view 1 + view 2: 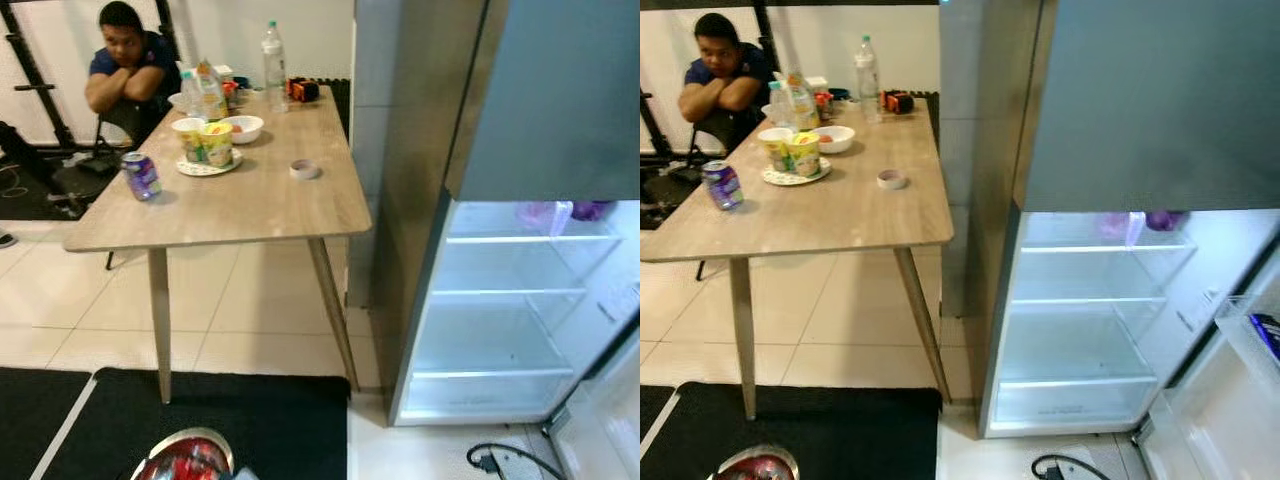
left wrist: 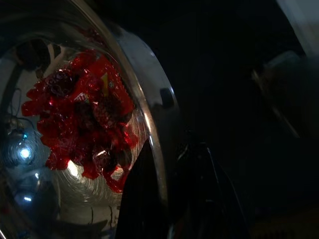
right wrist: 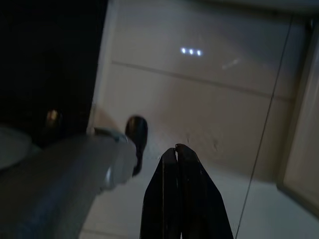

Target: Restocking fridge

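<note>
Through the left eye, the fridge (image 1: 520, 300) is standing with its lower door swung wide, the lit shelves sitting almost bare, with something purple on the top shelf (image 1: 560, 212). Beside it, the wooden table (image 1: 250, 205) is carrying what looks like the stock waiting to go in: a purple drink can (image 1: 141, 176), two instant noodle cups (image 1: 205, 142) on a small plate, a white bowl (image 1: 243, 128), a clear water bottle (image 1: 274, 54) and a roll of tape (image 1: 304, 169). A person (image 1: 128, 65) is sitting at the far end with folded arms. At the bottom edge, a steel bowl of red food (image 1: 187, 458) is being carried low, well apart from the fridge.

Through the right eye, the same bowl (image 1: 758, 464) is showing at the bottom edge, and the opened door's rack is holding a dark blue packet (image 1: 1268, 335).

The left wrist view is looking straight at the bowl's rim (image 2: 149, 139): the left gripper (image 2: 169, 189) is pinching that rim, one finger inside and one outside, probably to keep the bowl level on the way to a shelf.

In the right wrist view, the right gripper (image 3: 178, 164) is hanging idle over the pale floor tiles (image 3: 209, 99), its fingers pressed together and gripping nothing.
</note>
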